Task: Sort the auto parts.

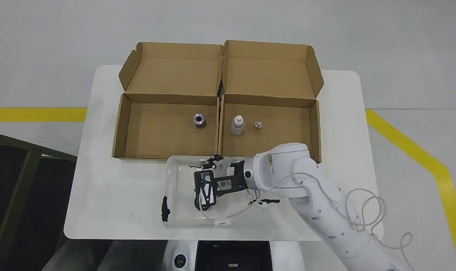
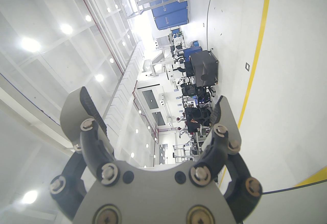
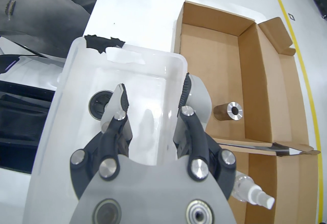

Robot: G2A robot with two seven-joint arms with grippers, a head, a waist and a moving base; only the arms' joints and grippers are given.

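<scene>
Right claw (image 3: 154, 92): one; fingers spread apart, nothing between them; it hangs over the clear tray, lower middle of the top view.
Left claw (image 2: 153, 97): one; fingers wide apart and empty, pointed up and away into the room.
Surface (image 1: 107, 192): one white table carrying the boxes and the tray.
Cardboard boxes: two, side by side across the middle of the top view, touching along their shared wall, both with lids folded back toward the upper frame.
Left-hand box (image 1: 157, 132): holds one item.
Right-hand box (image 1: 288, 132): holds two items.
Metal cylinder (image 1: 197, 119): one; short, with a bored centre. It stands upright on the floor of the left-hand box, near the wall the boxes share.
Spray bottle (image 1: 238, 124): one; small, clear, with a white nozzle. It sits in the right-hand box, close to the shared wall.
Small metal part (image 1: 259, 125): one; just beside the spray bottle in the right-hand box, apart from it. Too small to tell its shape.
Clear tray (image 1: 178, 164): one; shallow plastic, set just below the boxes in the top view.
Black round part (image 3: 98, 105): one; lies on the tray floor beside one finger of the right claw, not between the fingers.
Black tape (image 1: 165, 210): one torn piece stuck on the tray's rim, at its lower left end in the top view.
</scene>
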